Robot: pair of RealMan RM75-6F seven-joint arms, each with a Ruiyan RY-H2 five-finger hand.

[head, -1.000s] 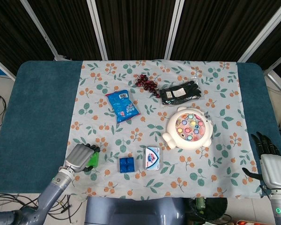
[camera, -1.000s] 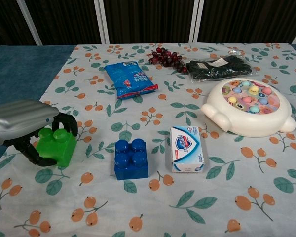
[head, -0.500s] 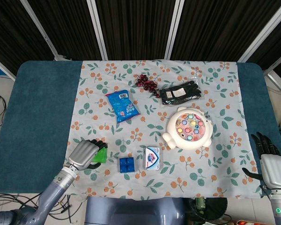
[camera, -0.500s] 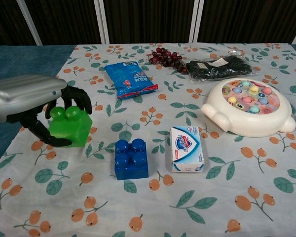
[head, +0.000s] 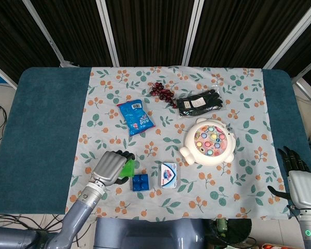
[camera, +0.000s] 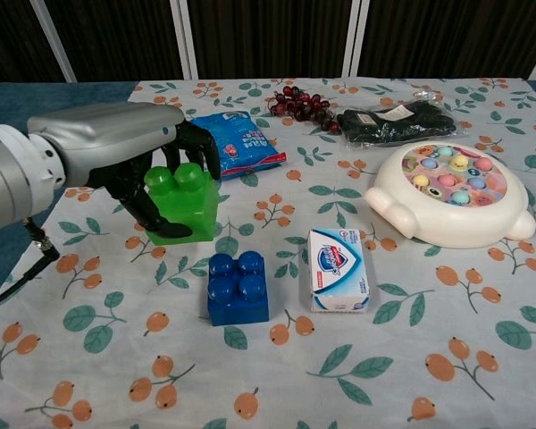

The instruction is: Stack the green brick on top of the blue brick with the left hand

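Observation:
My left hand (camera: 116, 152) (head: 110, 167) grips the green brick (camera: 184, 204) (head: 128, 168) and holds it in the air, studs up. The brick hangs above the cloth, up and to the left of the blue brick (camera: 238, 287) (head: 140, 182), which sits flat on the floral cloth with its studs bare. The two bricks are apart. My right hand (head: 301, 182) rests open at the table's far right edge, seen only in the head view.
A white soap packet (camera: 339, 269) lies just right of the blue brick. Further back are a white fishing toy (camera: 453, 195), a blue snack bag (camera: 237, 143), dark grapes (camera: 299, 105) and black gloves (camera: 395, 121). Teal table (head: 46, 124) flanks the cloth.
My left hand has lifted the green brick off the cloth and carried it right, toward the blue brick. The right hand has stayed put.

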